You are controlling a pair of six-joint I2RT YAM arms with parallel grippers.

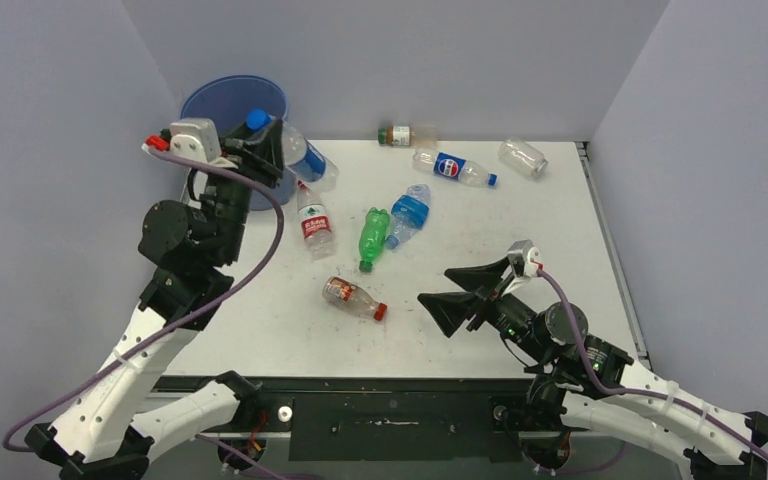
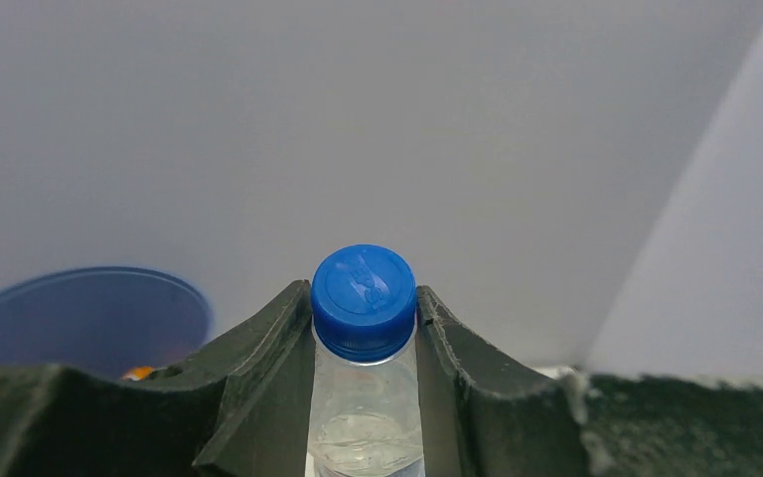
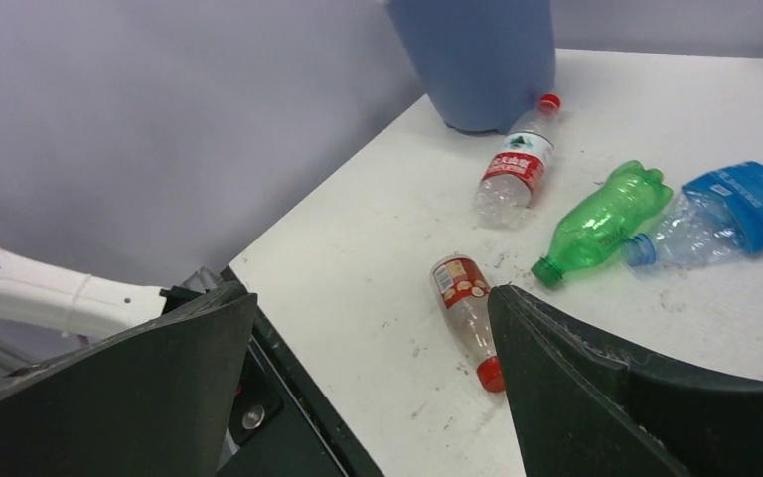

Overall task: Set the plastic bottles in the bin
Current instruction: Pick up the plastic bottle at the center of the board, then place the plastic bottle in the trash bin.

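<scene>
My left gripper (image 1: 265, 140) is shut on the neck of a clear blue-capped bottle (image 1: 303, 160), held in the air at the near right rim of the blue bin (image 1: 222, 100). In the left wrist view the fingers (image 2: 278, 378) clamp the bottle (image 2: 364, 407) just under its cap, with the bin (image 2: 79, 318) at lower left. My right gripper (image 1: 435, 286) is open and empty, well above the table, right of a small red-capped bottle (image 1: 352, 297). That bottle (image 3: 465, 303) lies by the right fingertip of my right gripper (image 3: 370, 293).
Lying on the table are a red-labelled bottle (image 1: 314, 226), a green bottle (image 1: 373, 238), a crushed blue bottle (image 1: 409, 214), a Pepsi bottle (image 1: 452, 168), a clear bottle (image 1: 522, 157) and a small brown bottle (image 1: 397, 135). Something orange (image 2: 137, 373) shows in the bin.
</scene>
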